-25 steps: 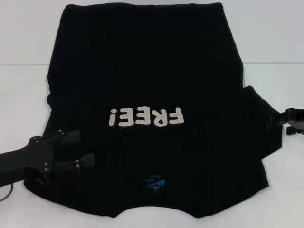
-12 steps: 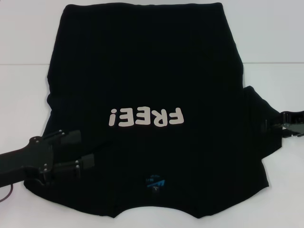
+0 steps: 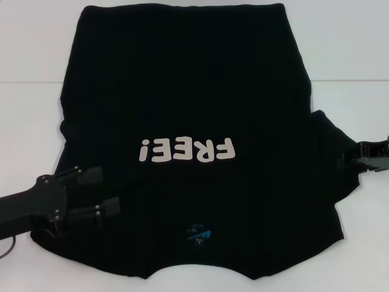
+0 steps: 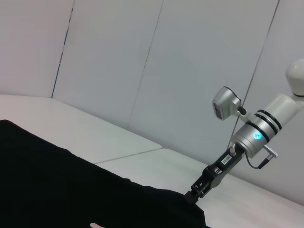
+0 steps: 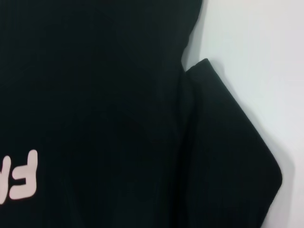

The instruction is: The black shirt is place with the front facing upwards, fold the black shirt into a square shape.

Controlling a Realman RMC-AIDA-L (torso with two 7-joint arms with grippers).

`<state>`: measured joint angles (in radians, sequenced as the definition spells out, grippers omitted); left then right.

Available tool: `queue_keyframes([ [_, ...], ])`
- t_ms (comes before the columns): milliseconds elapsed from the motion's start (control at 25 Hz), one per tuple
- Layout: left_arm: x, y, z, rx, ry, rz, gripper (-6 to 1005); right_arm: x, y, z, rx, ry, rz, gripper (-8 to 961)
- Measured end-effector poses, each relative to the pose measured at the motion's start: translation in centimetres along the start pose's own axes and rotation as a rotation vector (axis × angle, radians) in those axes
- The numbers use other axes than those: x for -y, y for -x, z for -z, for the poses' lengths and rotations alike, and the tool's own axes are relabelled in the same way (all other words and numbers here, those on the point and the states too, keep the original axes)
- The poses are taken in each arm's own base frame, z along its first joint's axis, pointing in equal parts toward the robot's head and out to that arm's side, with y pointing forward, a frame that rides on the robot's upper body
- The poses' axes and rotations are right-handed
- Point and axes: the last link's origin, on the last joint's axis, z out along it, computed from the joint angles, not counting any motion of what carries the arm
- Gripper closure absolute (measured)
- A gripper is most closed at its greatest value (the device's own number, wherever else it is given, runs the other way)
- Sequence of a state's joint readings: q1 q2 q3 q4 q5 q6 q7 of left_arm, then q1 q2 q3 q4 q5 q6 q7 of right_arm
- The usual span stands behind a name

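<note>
Left sleeve folded in: shirt [image 3: 182, 91] lies flat, left gripper [image 3: 104, 191] gaping over near-left cloth, right gripper's [image 3: 364, 157] jaws unclear at the right sleeve.

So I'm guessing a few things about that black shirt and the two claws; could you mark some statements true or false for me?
1. The black shirt lies spread on a white table. True.
2. Its white lettering reads "FREE!". True.
3. The left claw is shut tight. False: its fingers stand apart over the shirt's sleeve area.
4. The right claw hovers over the lettering. False: it sits at the shirt's sleeve edge.
5. The shirt is already folded into a square. False: only its left sleeve is folded in.
</note>
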<state>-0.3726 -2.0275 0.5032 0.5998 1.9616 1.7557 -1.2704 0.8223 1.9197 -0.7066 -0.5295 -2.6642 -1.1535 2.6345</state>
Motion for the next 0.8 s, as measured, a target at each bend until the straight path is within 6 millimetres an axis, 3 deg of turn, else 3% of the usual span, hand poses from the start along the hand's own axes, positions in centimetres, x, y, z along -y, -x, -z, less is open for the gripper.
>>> queue_keyframes([
  [280,0.03,-0.05,0.04,0.0,0.0,0.0,108,-0.09,-0.09,-0.29,-0.005,-0.014,0.015,524],
  [480,0.1,-0.2,-0.09,0.0,0.003,-0.002,108,-0.24,-0.11,-0.4,-0.016,-0.028,0.032,766],
  [800,0.15,-0.31,-0.12,-0.002,0.003,-0.002,109,-0.2,0.08,-0.23,-0.012,-0.03,0.037,942],
])
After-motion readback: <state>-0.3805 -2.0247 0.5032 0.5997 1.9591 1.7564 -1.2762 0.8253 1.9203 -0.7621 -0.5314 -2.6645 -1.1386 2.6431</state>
